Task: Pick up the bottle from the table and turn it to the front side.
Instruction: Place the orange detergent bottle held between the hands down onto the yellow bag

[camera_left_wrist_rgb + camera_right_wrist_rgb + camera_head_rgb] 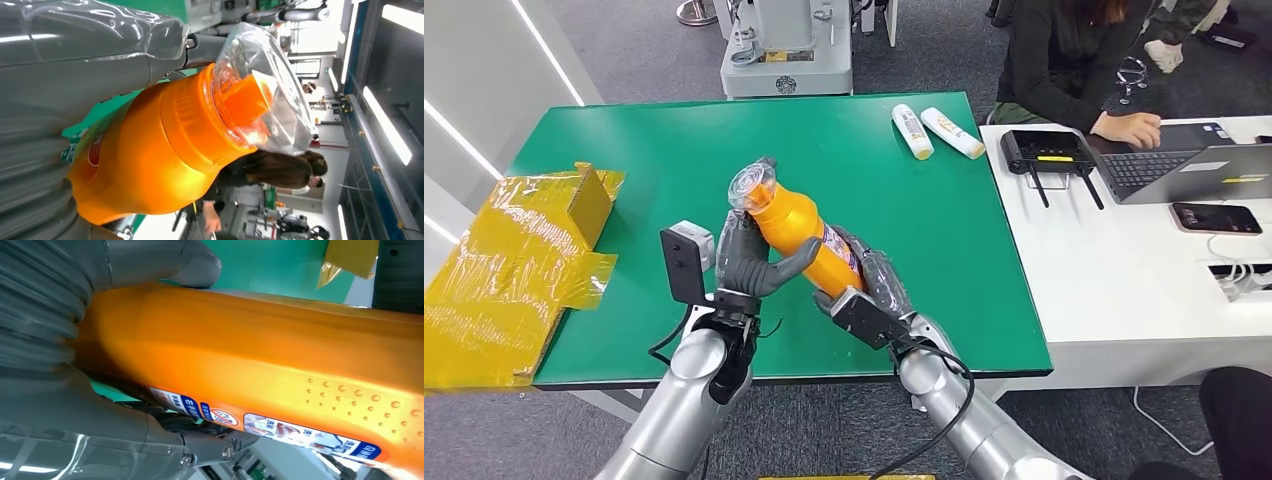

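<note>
An orange bottle (796, 233) with a clear plastic-wrapped cap is lifted above the green table (924, 200), tilted with its cap toward the far left. My left hand (749, 262) is open around its upper part from the left, thumb across the front. My right hand (870, 284) grips its lower end from the right. The left wrist view shows the bottle (165, 150) and its cap close up, with my left hand (60, 100) around it. Close up in the right wrist view, the bottle (250, 350) shows a printed label strip along one edge, held by my right hand (65, 340).
Two small white bottles (934, 130) lie at the table's far right. A yellow-wrapped cardboard box (524, 250) overhangs the left edge. A white desk (1124, 290) on the right carries a router, a laptop and a phone, with a person (1074, 60) seated behind it.
</note>
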You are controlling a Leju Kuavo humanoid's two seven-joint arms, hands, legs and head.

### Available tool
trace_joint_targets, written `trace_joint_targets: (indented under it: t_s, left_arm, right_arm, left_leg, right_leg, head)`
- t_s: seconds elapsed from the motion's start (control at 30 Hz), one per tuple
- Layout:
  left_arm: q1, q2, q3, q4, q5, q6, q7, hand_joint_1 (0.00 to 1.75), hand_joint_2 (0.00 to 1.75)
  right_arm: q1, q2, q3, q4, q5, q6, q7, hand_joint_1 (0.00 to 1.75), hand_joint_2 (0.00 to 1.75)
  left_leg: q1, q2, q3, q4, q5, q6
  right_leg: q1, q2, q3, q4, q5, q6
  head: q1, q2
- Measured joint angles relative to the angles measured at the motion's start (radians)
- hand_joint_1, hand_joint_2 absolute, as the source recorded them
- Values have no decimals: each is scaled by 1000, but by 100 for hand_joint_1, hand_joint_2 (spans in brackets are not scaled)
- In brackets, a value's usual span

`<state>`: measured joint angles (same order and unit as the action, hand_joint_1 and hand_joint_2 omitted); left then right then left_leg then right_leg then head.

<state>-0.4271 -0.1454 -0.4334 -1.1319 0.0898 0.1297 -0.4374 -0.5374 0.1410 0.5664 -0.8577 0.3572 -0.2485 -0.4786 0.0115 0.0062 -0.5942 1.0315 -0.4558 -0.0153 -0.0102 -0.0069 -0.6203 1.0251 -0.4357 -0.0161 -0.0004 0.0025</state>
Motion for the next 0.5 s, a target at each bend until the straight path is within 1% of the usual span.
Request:
trace_joint_targets:
  t_s: [0.13,0.2,0.27,0.37,0.5]
  left_arm:
    - [-7,-8,0,27,25,-19,5,0,175]
    - [-10,-10,0,36,44,-39,10,87,175]
    - [-18,-12,1,46,82,-82,20,175,175]
    - [-34,-12,2,61,125,-129,33,175,175]
    - [-45,-12,5,73,145,-140,42,175,175]
  right_arm:
    - [1,0,-4,0,2,0,4,175,175]
    - [1,0,-5,0,4,0,6,175,175]
    - [2,0,-6,1,8,-2,7,175,175]
    - [1,0,-10,5,13,-6,7,175,175]
    - [1,0,-14,13,15,-12,5,175,175]
  left_leg:
    - [0,0,0,0,0,0]
    - [0,0,0,0,0,0]
    - [0,0,0,0,0,0]
    - [0,0,0,0,0,0]
    - [0,0,0,0,0,0]
  right_leg:
    - [0,0,0,0,0,0]
    - [0,0,0,0,0,0]
    - [0,0,0,0,0,0]
    - [0,0,0,0,0,0]
    - [0,0,0,0,0,0]
  head:
    - [0,0]
    - [0,0]
    - [0,0]
    - [0,0]
    - [0,0]
